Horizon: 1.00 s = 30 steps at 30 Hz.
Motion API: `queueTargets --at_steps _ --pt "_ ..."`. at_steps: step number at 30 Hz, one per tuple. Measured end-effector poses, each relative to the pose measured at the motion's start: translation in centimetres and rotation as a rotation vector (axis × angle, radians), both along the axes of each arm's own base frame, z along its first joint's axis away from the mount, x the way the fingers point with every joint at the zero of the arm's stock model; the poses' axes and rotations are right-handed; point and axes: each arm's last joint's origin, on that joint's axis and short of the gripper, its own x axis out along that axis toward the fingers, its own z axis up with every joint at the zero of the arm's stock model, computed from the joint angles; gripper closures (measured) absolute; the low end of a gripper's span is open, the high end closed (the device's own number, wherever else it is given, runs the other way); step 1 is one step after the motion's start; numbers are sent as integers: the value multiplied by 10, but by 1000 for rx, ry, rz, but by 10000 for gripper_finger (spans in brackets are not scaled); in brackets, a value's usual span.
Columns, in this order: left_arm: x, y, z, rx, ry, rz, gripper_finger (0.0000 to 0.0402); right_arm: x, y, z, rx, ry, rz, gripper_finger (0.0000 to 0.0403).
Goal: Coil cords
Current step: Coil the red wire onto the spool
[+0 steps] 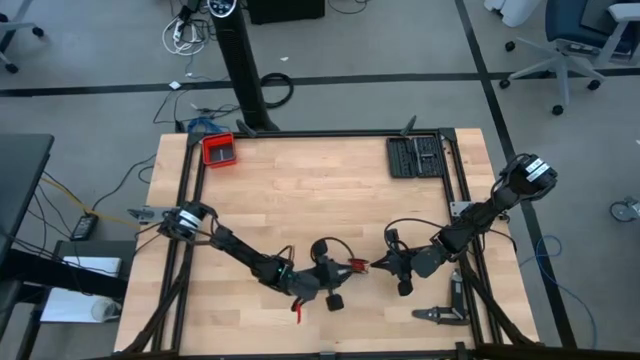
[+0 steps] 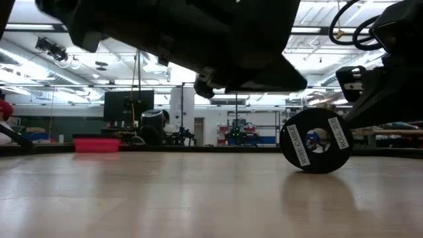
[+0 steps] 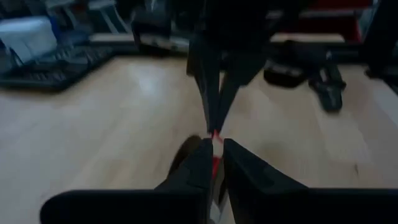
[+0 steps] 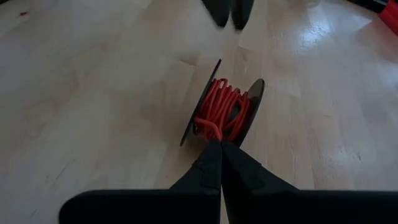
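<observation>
- The thin red cord (image 4: 221, 109) sits wound on a black spool at lower centre of the high view.
- The right end effector (image 4: 221, 149) is closed together, pinching the cord's end.
- The left end effector (image 3: 214, 158) is slightly open above the spool.
- Advice: keep the strand taut and lay each turn between the flanges.

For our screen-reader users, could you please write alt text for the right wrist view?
A thin red cord is wound on a small black spool standing on edge on the light wooden table. The right gripper, shut, pinches the cord's end just before it.

Bright, even ceiling light.
The left wrist view is blurred; glare streaks the table (image 4: 323, 56) in the right wrist view.
</observation>
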Motion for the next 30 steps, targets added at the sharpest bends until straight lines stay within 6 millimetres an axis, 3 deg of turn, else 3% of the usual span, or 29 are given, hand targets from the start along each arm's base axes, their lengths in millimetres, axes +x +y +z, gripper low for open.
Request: queueTargets --at_steps 6,16,30 --pt "2 3 -3 -41 130 -36 352 1 -1 1 0 -8 -1 403" --pt "6 11 -3 -57 160 -29 276 2 -1 1 4 -9 -2 403" --pt "4 13 -8 -33 208 -35 290 2 -1 1 3 -11 -1 403"
